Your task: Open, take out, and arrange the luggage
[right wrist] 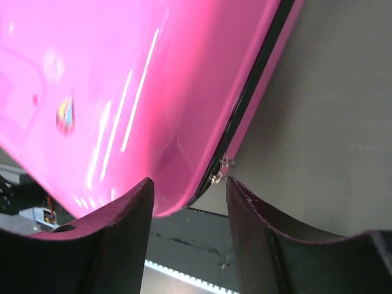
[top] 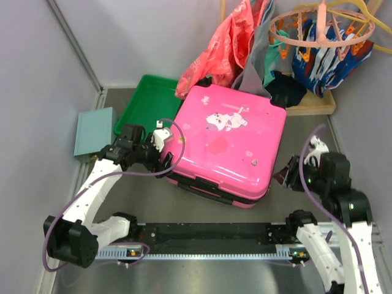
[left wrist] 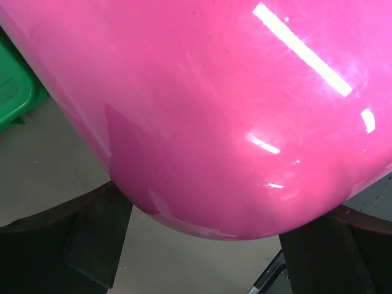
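Observation:
The hot-pink luggage (top: 226, 144) lies flat and closed in the middle, white stickers on its lid. My left gripper (top: 164, 158) is open at its near left corner. In the left wrist view the pink shell (left wrist: 214, 110) bulges between the wide-spread fingers (left wrist: 61, 245) and touches both. My right gripper (top: 288, 171) is open at the near right corner. In the right wrist view its fingertips (right wrist: 138, 196) stand just short of the black zipper seam, and the small metal zipper pulls (right wrist: 220, 170) hang just ahead of the gap between them.
A green tray (top: 144, 101) stands behind the left arm, also in the left wrist view (left wrist: 15, 92). A pale-teal box (top: 95, 130) lies at the far left. Hanging clothes (top: 245, 43) and a round peg rack (top: 321, 33) are at the back. Walls close both sides.

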{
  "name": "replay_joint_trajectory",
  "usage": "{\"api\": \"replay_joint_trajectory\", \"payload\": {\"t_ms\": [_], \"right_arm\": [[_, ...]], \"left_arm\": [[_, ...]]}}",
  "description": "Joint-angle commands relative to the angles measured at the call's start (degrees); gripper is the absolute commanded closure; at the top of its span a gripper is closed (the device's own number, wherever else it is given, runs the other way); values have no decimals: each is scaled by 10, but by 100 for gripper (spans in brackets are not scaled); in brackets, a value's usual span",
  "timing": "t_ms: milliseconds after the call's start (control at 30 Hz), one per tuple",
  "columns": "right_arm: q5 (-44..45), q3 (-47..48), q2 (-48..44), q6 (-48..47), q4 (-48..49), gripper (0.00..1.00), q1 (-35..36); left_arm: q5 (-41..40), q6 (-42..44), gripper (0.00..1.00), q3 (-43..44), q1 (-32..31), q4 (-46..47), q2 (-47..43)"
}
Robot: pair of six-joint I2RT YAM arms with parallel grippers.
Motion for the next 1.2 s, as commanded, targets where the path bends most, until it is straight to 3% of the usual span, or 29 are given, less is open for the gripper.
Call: {"api": "replay_joint_trajectory", "payload": {"t_ms": [0,100,133,200,300,333,400,433,567,733,867,1167], "right_arm": [[-47,-69,-102,-42,83,50,5],[-62,-106,-129,-68,157,47,4],[-129,-111,-126,-112,180,46,5],[-144,-110,-116,-125,250,44,5],[-223,-101,-103,-228,318,43,5],[-222,-99,-99,-329,306,42,5],[-193,-97,-84,-414,245,40,5],[-197,-96,-78,-500,220,39,5],[-243,-131,-85,-590,169,34,27],[-187,-209,-115,-706,94,34,60],[-208,-206,-69,-749,68,37,60],[-189,-219,-25,-696,120,43,64]], "left_arm": [[-46,-70,7,74,8,401,26],[-54,-72,7,85,8,407,38],[-55,-73,7,91,8,409,43],[-56,-74,7,96,8,410,53],[-59,-72,7,110,8,410,66],[-62,-73,8,119,8,409,71],[-67,-74,8,136,8,426,85],[-69,-72,8,142,7,425,94],[-65,-65,8,154,7,423,112],[-65,-52,8,158,8,417,114],[-45,-51,8,153,7,400,100],[-31,-55,8,144,7,404,83]]}}
